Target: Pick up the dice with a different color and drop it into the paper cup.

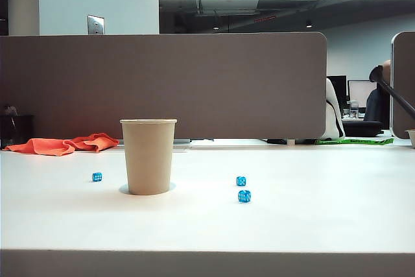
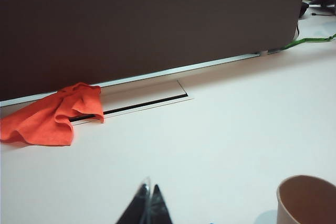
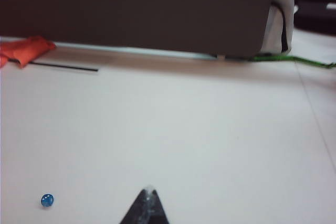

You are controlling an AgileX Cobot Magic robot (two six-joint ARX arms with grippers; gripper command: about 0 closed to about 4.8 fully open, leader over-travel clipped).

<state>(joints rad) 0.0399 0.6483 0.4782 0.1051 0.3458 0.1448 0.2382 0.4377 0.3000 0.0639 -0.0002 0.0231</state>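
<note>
The tan paper cup (image 1: pixel 148 157) stands upright left of the table's middle; its rim (image 2: pixel 307 200) also shows in the left wrist view. The dice with a different color is out of view. Three blue dice lie on the table: one (image 1: pixel 97 176) left of the cup and two (image 1: pixel 241 181) (image 1: pixel 244 196) right of it. My left gripper (image 2: pixel 148 186) hangs above bare table beside the cup, fingertips together and holding nothing. My right gripper (image 3: pixel 149 190) is likewise shut and empty, with a blue die (image 3: pixel 47 200) off to its side. Neither gripper shows in the exterior view.
An orange cloth (image 1: pixel 61 144) lies at the back left by a cable slot (image 2: pixel 131 107). A brown partition (image 1: pixel 162 85) walls the table's far edge. A green cable (image 1: pixel 353 141) runs along the back right.
</note>
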